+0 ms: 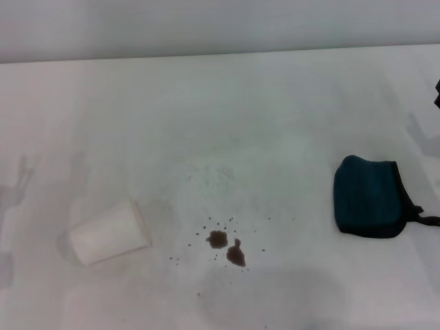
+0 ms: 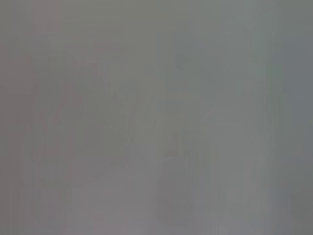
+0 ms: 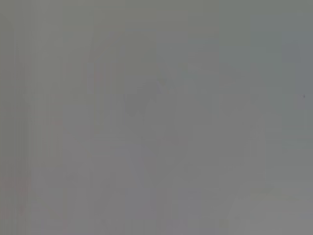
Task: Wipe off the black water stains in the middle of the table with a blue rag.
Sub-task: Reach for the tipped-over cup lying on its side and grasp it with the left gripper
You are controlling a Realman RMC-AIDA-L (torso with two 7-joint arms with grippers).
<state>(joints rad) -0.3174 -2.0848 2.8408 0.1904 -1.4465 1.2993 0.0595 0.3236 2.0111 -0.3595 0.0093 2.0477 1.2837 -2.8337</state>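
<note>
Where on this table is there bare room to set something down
The far half of the table, beyond the tipped paper cup and blue rag, is bare. So is the strip between the black water stains and rag. Specks crowd the near middle.

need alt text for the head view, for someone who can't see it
Two small black water stains with scattered specks sit near the front middle of a white table, not yet wiped. A blue rag lies folded on the robot's right, apart from the stains, and a white paper cup lies tipped on its side on the left.
</note>
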